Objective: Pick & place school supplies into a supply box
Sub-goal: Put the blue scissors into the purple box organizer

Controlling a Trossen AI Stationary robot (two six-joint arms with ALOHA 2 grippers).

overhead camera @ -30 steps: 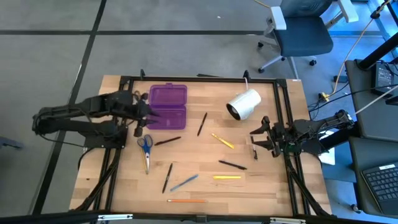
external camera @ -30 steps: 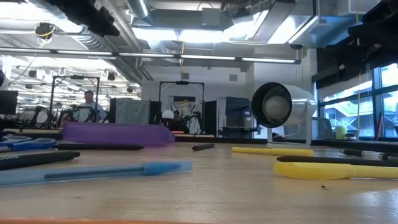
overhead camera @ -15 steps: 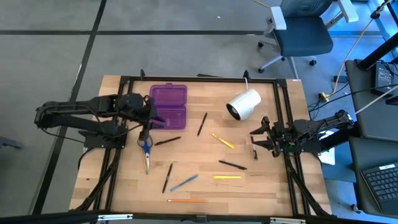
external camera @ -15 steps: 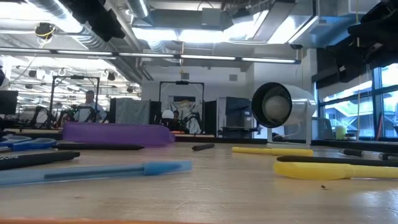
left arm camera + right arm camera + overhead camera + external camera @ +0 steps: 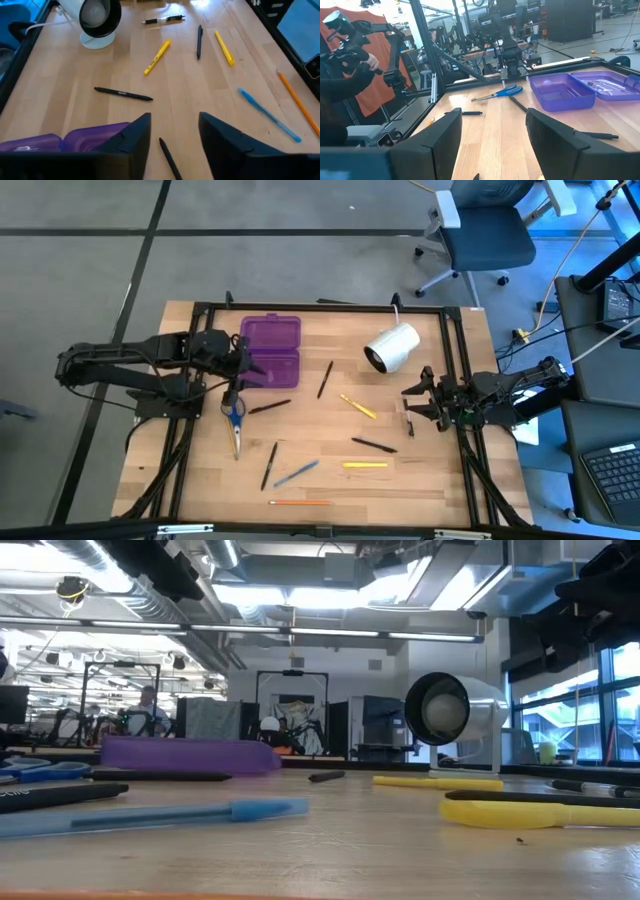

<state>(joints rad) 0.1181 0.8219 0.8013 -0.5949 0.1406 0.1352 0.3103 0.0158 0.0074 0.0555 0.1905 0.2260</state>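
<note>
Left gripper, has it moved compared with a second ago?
Yes. The left gripper has moved toward the table's middle along the purple pencil case, nearer the scissors.

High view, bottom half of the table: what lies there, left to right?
Scissors → black pen → blue pen → orange pencil → yellow marker → black pen.

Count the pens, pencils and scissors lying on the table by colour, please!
Black pens: 4
Black-and-white pen: 1
Yellow pens: 2
Blue pen: 1
Orange pencil: 1
Blue scissors: 1
Total: 10
</note>
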